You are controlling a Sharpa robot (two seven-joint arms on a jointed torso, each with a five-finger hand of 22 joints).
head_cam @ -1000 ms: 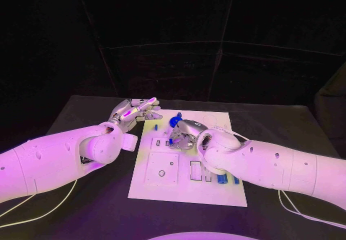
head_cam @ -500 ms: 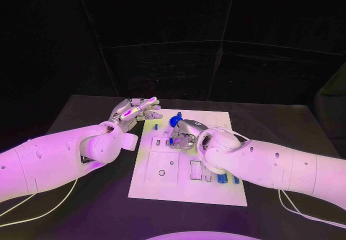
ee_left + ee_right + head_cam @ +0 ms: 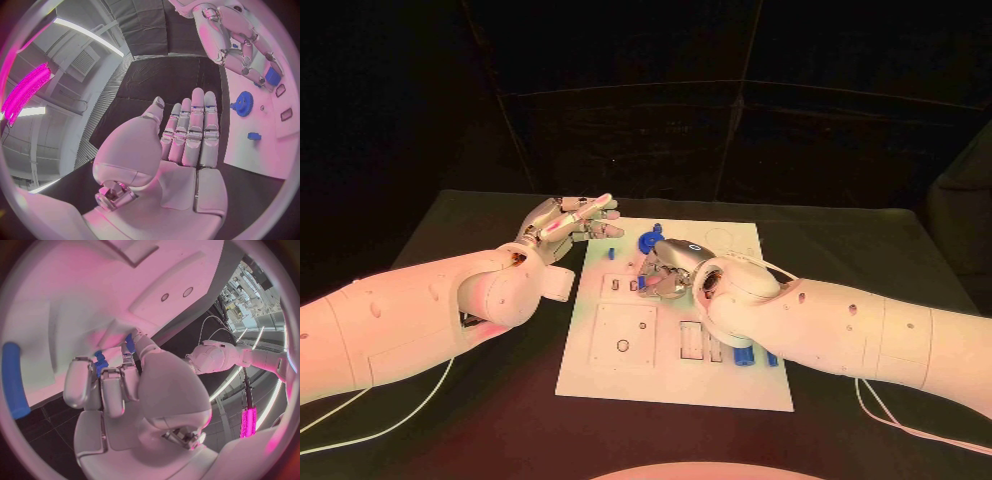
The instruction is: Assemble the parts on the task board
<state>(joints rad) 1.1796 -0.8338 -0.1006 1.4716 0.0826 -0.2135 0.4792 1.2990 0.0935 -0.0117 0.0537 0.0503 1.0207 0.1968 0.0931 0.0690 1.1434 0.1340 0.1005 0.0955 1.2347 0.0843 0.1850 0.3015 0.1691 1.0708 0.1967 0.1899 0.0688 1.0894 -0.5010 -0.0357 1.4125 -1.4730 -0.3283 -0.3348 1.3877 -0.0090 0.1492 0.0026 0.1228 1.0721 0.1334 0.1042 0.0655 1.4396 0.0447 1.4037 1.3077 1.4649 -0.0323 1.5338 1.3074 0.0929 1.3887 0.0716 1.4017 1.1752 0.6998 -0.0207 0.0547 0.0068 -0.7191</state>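
Right hand: the right hand (image 3: pixel 669 268) is curled down over the middle of the task board (image 3: pixel 733 385), fingers (image 3: pixel 112 390) drawn together and pinching a small blue part (image 3: pixel 100 363) above the board's surface; in the head view the hand hides most of that part.
Left hand: the left hand (image 3: pixel 568 222) hangs at the board's far left corner, palm sideways, fingers (image 3: pixel 194 130) straight and side by side, nothing in it; it lies over the black table (image 3: pixel 473 215) just off the board's left edge.
Blue gear: a round toothed blue gear (image 3: pixel 651 241) stands near the board's far edge, between the two hands and just beyond the right hand's fingers.
Small peg: a little blue peg (image 3: pixel 610 254) sits near the left edge, just beside the left hand.
Blue bar: a long blue bar (image 3: pixel 14 380) lies flat on the board beside the right hand.
Near-right parts: a few blue pieces (image 3: pixel 744 356) lie beside the slots toward the board's near right corner, partly under the right arm (image 3: pixel 848 325).
Board: the white plate lies in the middle of the table, with cut-out recesses (image 3: pixel 625 335) on its near left half.
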